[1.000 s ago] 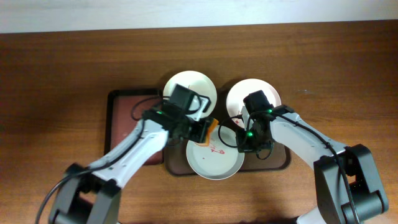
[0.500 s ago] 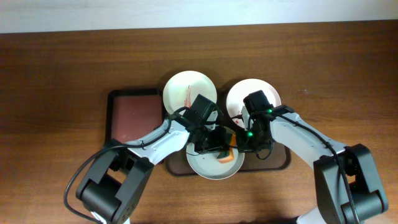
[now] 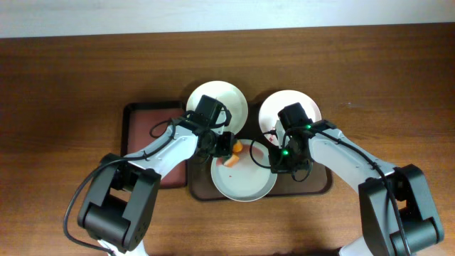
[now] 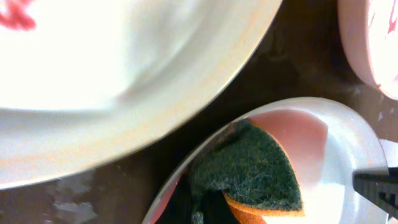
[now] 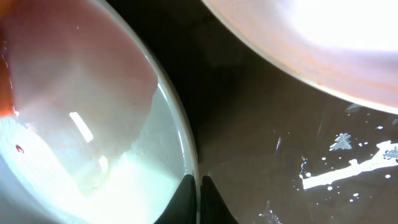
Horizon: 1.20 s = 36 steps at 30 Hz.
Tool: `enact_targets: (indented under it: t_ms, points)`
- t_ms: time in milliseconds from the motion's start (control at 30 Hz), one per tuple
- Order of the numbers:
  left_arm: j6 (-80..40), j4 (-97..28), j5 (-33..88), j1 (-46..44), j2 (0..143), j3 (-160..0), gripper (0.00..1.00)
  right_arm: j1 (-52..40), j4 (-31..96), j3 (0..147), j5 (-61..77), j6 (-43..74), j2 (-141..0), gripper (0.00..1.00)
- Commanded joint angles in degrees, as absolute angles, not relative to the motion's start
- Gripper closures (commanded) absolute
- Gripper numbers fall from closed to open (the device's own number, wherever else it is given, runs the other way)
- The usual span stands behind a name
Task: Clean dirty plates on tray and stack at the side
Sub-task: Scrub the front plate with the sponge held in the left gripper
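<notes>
We count three plates on the one dark tray (image 3: 320,185): back-left plate (image 3: 213,99), back-right plate (image 3: 288,107), front plate (image 3: 245,183). Our left gripper (image 3: 229,147) clamps one sponge (image 4: 249,171) against the front plate; our right gripper (image 5: 199,190) pinches its rim

You see the sponge (image 4: 249,169) cut off at the bottom edge; overhead, the arms hide part of the tray (image 3: 318,186).

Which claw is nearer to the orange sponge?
Left. The left claw grips the sponge on the front plate; the right claw pinches that plate's right rim, apart from the sponge.
</notes>
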<state>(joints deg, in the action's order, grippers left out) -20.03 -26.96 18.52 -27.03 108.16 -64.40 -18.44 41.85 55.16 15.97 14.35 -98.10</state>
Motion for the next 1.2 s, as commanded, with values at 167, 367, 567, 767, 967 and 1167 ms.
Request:
enact_targets:
  t_ms: [167,367,567,767,967,1167]
  points:
    - [-18.33,-42.59,10.22,-25.98,107.18,-75.55,1.0,-18.79,42.89,54.63,14.74,13.8,-98.85,0.96]
    - [-21.85,-44.45,22.92,-26.7,103.18,-75.44,1.0,-18.79,43.7,54.63,14.72,13.82,-98.85,0.96]
    - [-23.42,-42.63,25.76,-32.69,103.28,-67.44,1.0,-18.79,44.16,54.63,14.74,13.82,-98.85,0.96]
    - [-25.45,-39.07,10.57,-32.42,103.26,-62.15,1.0,-18.79,44.23,54.63,14.74,13.85,-98.85,0.96]
    - [-20.75,-40.03,12.8,-29.08,99.15,-71.33,1.0,-18.79,44.16,54.63,14.72,13.82,-98.85,0.96]
    - [-15.03,-50.09,-4.89,-20.84,88.49,-71.85,1.0,-18.79,44.1,54.63,14.74,13.82,-98.85,0.96]
